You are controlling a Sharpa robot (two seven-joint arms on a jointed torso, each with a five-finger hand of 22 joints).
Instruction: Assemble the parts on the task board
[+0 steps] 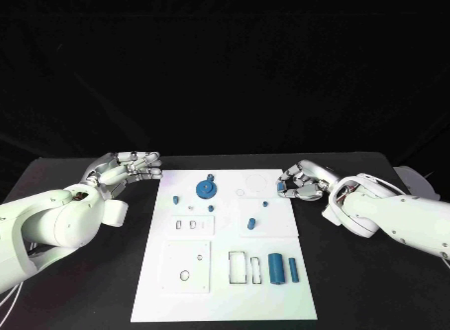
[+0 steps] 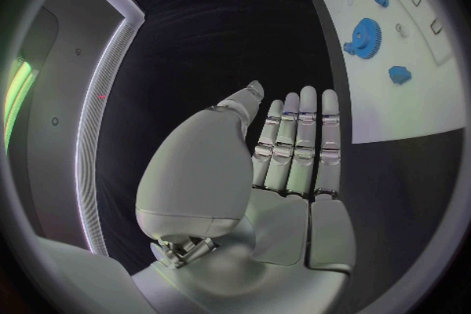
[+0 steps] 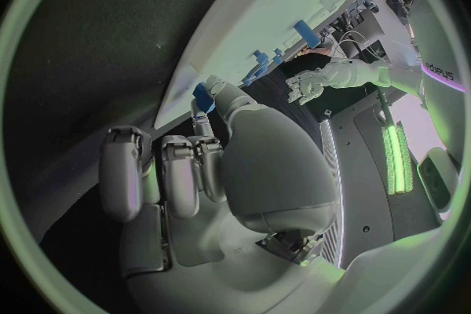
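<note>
In the head view, the white task board (image 1: 225,275) lies flat on the black desk (image 1: 76,289) between the two arms, so either hand can reach it from its own side. The left hand (image 1: 126,167) rests just off the board's far left corner, fingers nearly straight and close together, holding nothing; it seems parked clear of the work. The right hand (image 1: 299,184) sits at the board's right edge with its fingers bunched together. Just inward of the left hand stands the blue gear (image 1: 205,188); small blue pegs (image 1: 251,223) are scattered between the hands, and two blue cylinders (image 1: 276,268) lie side by side nearer the robot, probably waiting for the empty slots beside them.

In the left wrist view, the left hand (image 2: 279,165) is flat and open, fingers straight and side by side, the palm bare. The blue gear (image 2: 366,37) and a small blue block (image 2: 399,74) lie on the board beyond its fingertips, well apart from them.

In the right wrist view, the right hand (image 3: 196,173) curls its fingers inward at the board's edge (image 3: 211,67), and a small blue part (image 3: 203,98) appears pinched at its fingertips, presumably lifted for fitting, though the contact is partly hidden. More blue parts stand in a row along the board beyond it.
</note>
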